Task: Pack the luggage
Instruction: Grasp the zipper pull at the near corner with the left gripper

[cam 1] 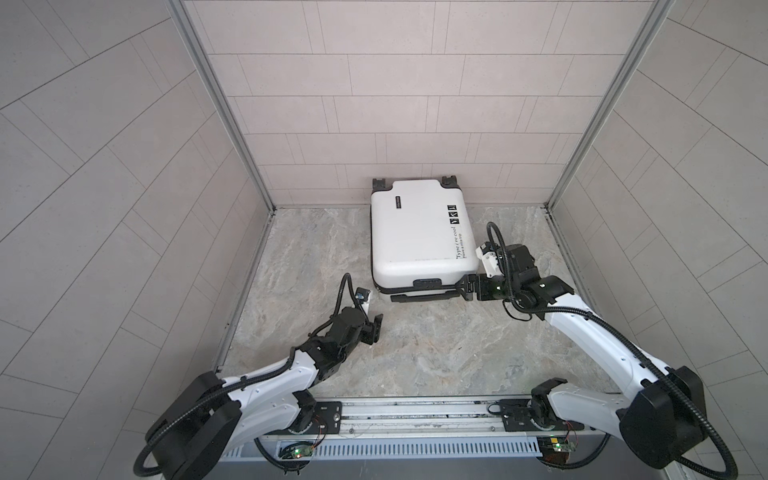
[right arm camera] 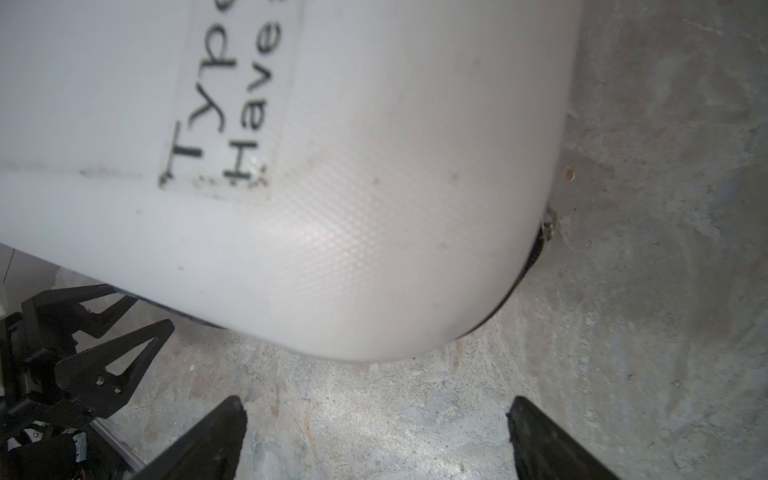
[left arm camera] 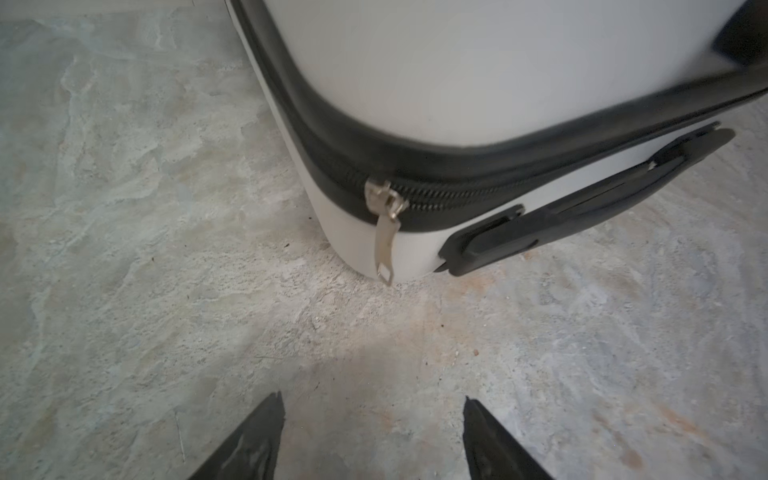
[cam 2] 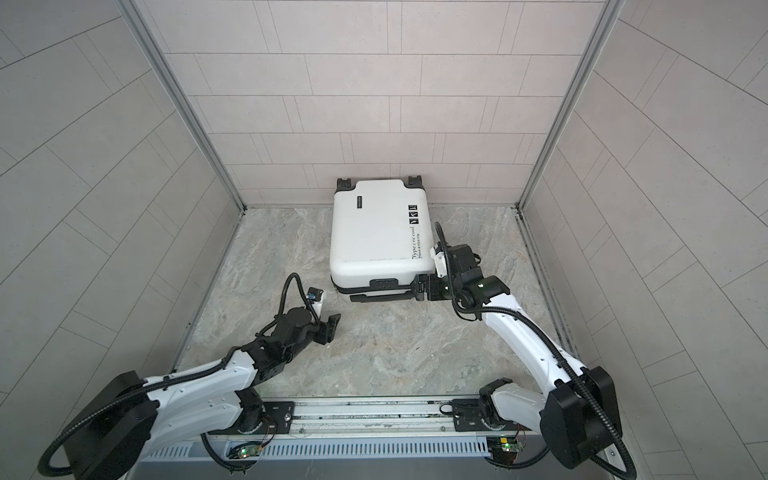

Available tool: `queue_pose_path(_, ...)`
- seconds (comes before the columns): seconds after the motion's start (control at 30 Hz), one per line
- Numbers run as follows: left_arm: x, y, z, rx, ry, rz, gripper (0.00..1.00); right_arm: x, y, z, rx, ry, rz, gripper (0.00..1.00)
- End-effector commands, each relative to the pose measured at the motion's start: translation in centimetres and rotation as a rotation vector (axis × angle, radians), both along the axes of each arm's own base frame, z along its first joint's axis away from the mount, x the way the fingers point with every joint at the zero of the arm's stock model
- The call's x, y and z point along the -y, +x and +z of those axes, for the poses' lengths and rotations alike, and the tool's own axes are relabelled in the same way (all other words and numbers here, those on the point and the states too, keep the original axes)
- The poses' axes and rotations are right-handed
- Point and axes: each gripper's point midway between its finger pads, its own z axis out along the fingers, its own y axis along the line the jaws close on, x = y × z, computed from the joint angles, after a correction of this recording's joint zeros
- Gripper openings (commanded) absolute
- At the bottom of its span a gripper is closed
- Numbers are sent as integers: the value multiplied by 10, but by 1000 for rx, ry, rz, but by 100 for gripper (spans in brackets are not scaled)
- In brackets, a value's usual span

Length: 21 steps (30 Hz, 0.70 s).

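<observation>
Marble-look tabletop [cam 1: 415, 357], tiled walls. Item: white suitcase [cam 1: 419, 232], lid down, flat at twelve o'clock. My left gripper [left arm camera: 372, 399], at its seven o'clock: parted, empty. My right gripper [cam 1: 464, 287], five o'clock: wide, empty. Risk: zipper pull [left arm camera: 386, 232] slips free; unbraced case slides.

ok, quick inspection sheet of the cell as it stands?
Surface: marbled tabletop, a few small specks.
Job's things: luggage lying flat, lid down, wheels at the back wall; zipper pull at its near left corner.
Clutter: nothing seen.
Grippers: left gripper open, empty, short of the zipper pull; right gripper open, empty, at the near right corner.
Cables: black conduits looped along both arms.
Surroundings: tiled walls on three sides; arm rail in front.
</observation>
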Motion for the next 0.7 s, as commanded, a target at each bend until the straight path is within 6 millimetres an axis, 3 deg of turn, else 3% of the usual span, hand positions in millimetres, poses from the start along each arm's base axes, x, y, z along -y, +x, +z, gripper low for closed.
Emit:
queue_pose_path(0.0, 3, 22, 43, 214, -111, 53, 71, 0, -2, 5, 12, 16, -2, 100)
queue_pose_path(0.23, 12, 33, 35, 281, -90, 20, 56, -1, -1, 7, 11, 17, 1, 100)
queue_pose_path(0.67, 17, 53, 25, 314, -126, 21, 47, 0, -2, 10, 8, 7, 8, 100)
